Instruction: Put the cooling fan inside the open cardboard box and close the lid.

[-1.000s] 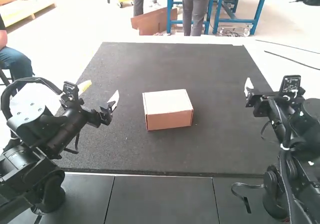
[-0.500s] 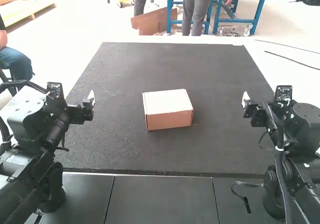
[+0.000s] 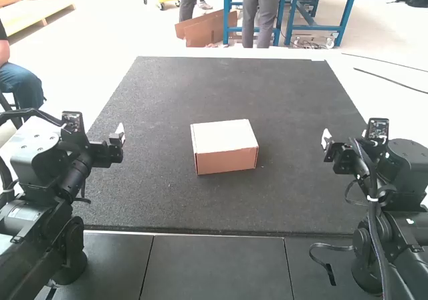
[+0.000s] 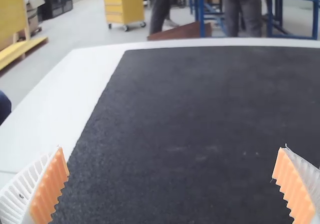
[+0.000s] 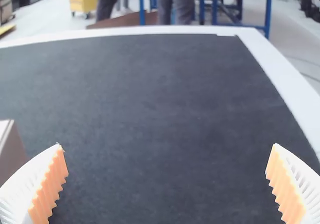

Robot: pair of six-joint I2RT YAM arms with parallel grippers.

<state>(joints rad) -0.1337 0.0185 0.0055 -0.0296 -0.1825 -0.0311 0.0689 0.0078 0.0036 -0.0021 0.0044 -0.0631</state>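
Box [image 3: 224, 146] of brown cardboard, lid shut flat, at the middle of a black mat [image 3: 267, 93]. Stands slightly askew to the mat's edges, with bare mat open on all four sides. Left gripper [image 4: 170, 189] at the mat's left edge, about level with the box and well apart from it, ribbed white fingers [image 4: 47, 191] with orange pads spread wide and holding nothing. Right gripper [image 5: 165, 184] near the mat's right edge, likewise well apart from the box, fingers wide apart and empty; a corner of the box just in sight at the side of the right wrist view. Between each gripper and the box, a broad stretch of open mat. Beyond the mat's border, pale table [image 3: 87, 79] on the left, right and far sides; along the near edge, dark panels [image 3: 214, 266].
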